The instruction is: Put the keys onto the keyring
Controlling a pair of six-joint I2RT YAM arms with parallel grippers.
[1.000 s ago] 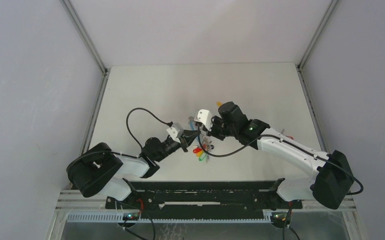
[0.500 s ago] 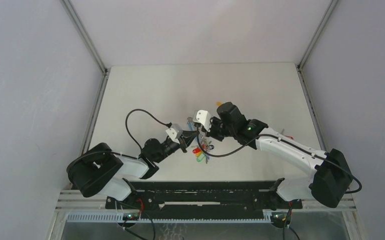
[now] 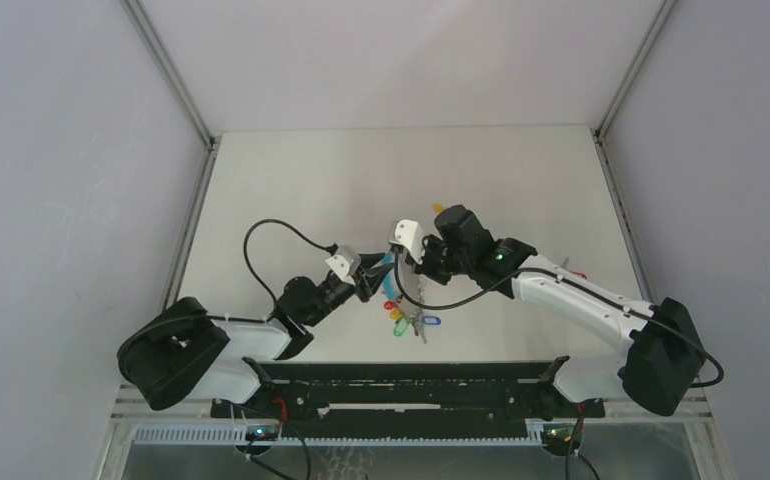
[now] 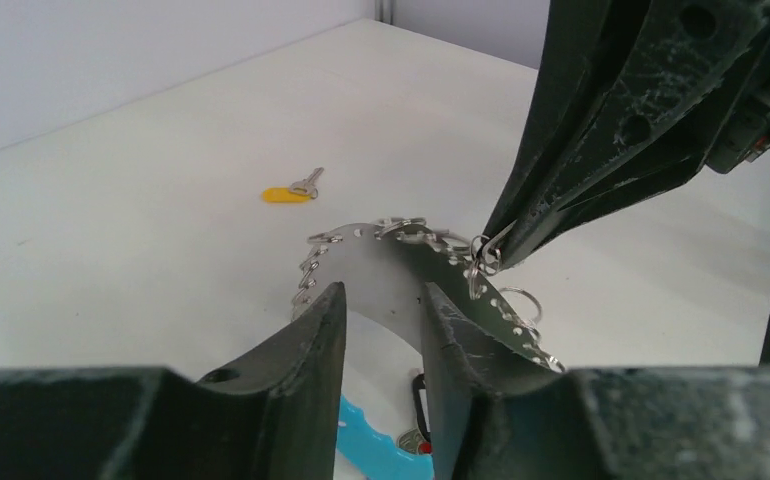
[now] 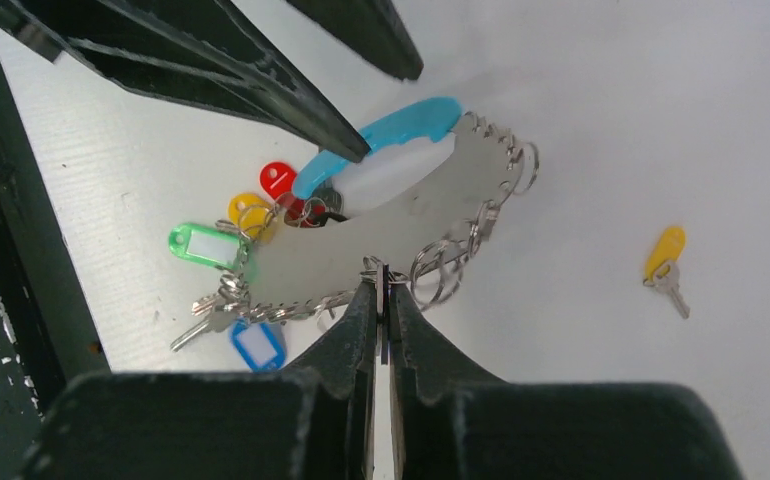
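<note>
Keyring [image 5: 406,120] (light-blue curved handle, flat grey metal plate with small rings along its edge, multicoloured tags) is pinched at an edge ring by the closed right gripper [image 5: 382,285], over the white table [image 5: 611,120]. Left gripper [image 4: 381,300] is narrowly parted, one fingertip seemingly touching the handle. Yellow-tagged silver key [image 5: 664,255] is seen well apart.

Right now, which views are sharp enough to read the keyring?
Right wrist: keyring crisp, evenly lit, no glare. Left wrist: left tool soft in the foreground, keyring beyond it sharp. Top: flat even light, keyring too small for detail.
</note>
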